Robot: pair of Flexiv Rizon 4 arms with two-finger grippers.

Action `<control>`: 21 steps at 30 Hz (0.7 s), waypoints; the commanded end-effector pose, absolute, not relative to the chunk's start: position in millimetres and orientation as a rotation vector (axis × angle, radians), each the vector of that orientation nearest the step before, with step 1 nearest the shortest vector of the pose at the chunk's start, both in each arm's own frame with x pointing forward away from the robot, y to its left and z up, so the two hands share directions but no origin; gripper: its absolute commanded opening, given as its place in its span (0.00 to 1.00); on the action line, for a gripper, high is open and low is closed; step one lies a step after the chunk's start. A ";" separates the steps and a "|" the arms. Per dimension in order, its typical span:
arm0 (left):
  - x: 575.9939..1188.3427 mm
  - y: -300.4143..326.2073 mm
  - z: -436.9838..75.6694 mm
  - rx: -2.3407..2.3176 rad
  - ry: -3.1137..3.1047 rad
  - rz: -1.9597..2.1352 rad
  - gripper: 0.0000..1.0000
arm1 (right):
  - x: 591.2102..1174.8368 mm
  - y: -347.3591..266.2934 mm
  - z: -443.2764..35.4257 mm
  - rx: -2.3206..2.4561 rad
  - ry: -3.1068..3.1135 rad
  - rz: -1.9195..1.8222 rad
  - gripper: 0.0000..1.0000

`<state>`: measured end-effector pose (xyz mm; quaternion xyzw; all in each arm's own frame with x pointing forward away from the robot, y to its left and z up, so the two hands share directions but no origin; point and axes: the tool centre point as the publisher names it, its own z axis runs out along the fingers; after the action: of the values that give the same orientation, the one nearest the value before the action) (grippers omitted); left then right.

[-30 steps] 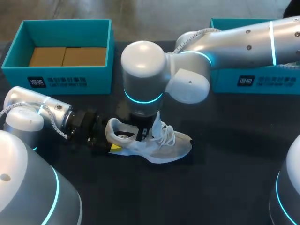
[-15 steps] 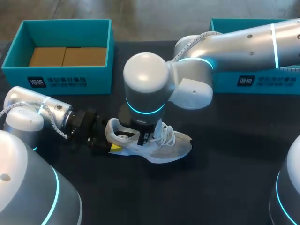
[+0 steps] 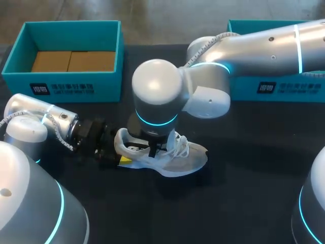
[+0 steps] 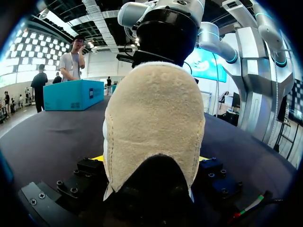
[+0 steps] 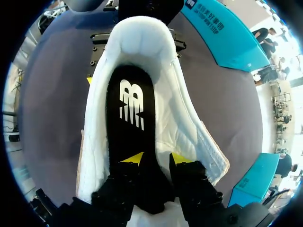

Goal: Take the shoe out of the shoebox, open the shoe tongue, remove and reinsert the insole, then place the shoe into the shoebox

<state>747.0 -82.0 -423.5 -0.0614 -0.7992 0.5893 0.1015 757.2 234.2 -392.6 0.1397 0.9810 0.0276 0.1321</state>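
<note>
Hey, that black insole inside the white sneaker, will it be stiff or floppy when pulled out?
Probably floppy: the black insole looks thin, lying flat inside the white sneaker. Likely light, though the snug padded lining may drag on it.

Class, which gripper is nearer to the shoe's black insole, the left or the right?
Right. The right gripper is down inside the shoe, directly at the insole. The left gripper is outside the shoe, clamped on the heel.
</note>
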 end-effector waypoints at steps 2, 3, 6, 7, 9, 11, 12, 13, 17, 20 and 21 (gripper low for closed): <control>746.4 -80.6 -425.0 -0.180 -2.362 1.740 0.00 | 760.6 235.4 -398.7 0.398 2.863 0.077 0.33; 746.4 -80.6 -425.0 -0.180 -2.362 1.740 0.00 | 761.8 236.4 -401.6 0.391 2.875 0.069 0.33; 746.4 -80.6 -425.0 -0.180 -2.362 1.740 0.00 | 764.8 238.6 -411.9 0.380 2.909 0.059 0.33; 746.4 -80.6 -425.0 -0.180 -2.362 1.740 0.00 | 765.0 238.9 -415.0 0.383 2.917 0.058 0.34; 746.4 -80.6 -425.0 -0.180 -2.362 1.740 0.00 | 764.7 239.2 -420.8 0.384 2.936 0.057 0.33; 746.4 -80.6 -425.0 -0.180 -2.362 1.740 0.00 | 763.9 239.3 -424.8 0.384 2.952 0.043 0.33; 746.4 -80.6 -425.0 -0.180 -2.362 1.740 0.00 | 763.3 239.1 -426.3 0.385 2.958 0.041 0.33; 746.4 -80.6 -425.0 -0.180 -2.362 1.740 0.00 | 762.6 238.8 -427.6 0.388 2.963 0.039 0.32; 746.4 -80.6 -425.0 -0.180 -2.362 1.740 0.00 | 757.0 236.8 -434.5 0.412 3.004 0.031 0.32; 746.4 -80.6 -425.0 -0.180 -2.362 1.740 0.00 | 752.2 237.7 -439.1 0.417 3.044 0.014 0.31; 746.4 -80.6 -425.0 -0.180 -2.362 1.740 0.00 | 750.4 238.0 -440.1 0.421 3.064 0.007 0.29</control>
<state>746.9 -81.6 -424.3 -0.0614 -0.7993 0.5891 0.1015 751.5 233.8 -414.2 0.1377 0.9897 0.0066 0.0375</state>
